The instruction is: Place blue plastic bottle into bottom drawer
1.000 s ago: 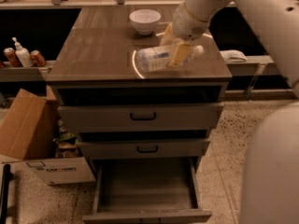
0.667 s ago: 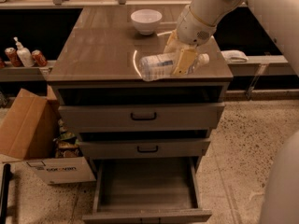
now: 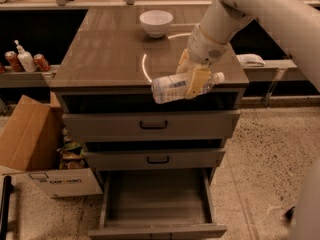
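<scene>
My gripper (image 3: 196,79) is shut on the blue plastic bottle (image 3: 170,88), a clear ribbed bottle with a pale label and a white cap. The bottle lies sideways in the air, cap to the right, in front of the cabinet's front edge, over the top drawer. The bottom drawer (image 3: 157,223) is pulled open below, its plain grey inside showing. The bottle hangs well above it.
A white bowl (image 3: 156,23) stands at the back of the cabinet top (image 3: 110,54). The two upper drawers with black handles (image 3: 153,126) are closed. A cardboard box (image 3: 35,149) stands on the floor at the left. Cans and a white pump bottle (image 3: 24,59) sit on a left shelf.
My gripper has carried the bottle forward and down, from over the cabinet top to just past its front edge. The drawers have not moved.
</scene>
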`<state>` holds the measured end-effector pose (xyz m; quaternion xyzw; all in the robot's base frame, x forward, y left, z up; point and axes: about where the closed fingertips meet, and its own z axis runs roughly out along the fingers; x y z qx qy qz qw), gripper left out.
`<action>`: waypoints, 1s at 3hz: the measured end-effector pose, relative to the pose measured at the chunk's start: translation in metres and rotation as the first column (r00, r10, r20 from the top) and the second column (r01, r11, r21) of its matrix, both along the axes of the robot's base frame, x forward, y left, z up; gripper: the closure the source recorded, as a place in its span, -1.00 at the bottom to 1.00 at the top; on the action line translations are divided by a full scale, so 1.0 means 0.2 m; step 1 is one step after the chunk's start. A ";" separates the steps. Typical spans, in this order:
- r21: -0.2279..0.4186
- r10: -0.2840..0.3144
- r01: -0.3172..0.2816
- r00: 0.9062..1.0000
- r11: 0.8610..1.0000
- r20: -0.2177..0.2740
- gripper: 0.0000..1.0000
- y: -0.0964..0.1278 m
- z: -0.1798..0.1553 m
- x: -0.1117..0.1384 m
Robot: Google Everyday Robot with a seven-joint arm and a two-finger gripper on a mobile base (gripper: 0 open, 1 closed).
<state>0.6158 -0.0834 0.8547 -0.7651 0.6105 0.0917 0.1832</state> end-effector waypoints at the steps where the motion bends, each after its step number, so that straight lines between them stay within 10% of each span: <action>1: -0.055 -0.040 0.040 0.999 0.998 -0.002 1.00 0.02 -0.11 -0.16; 3: 0.043 -0.106 0.111 0.989 0.993 -0.105 1.00 0.08 -0.63 -0.49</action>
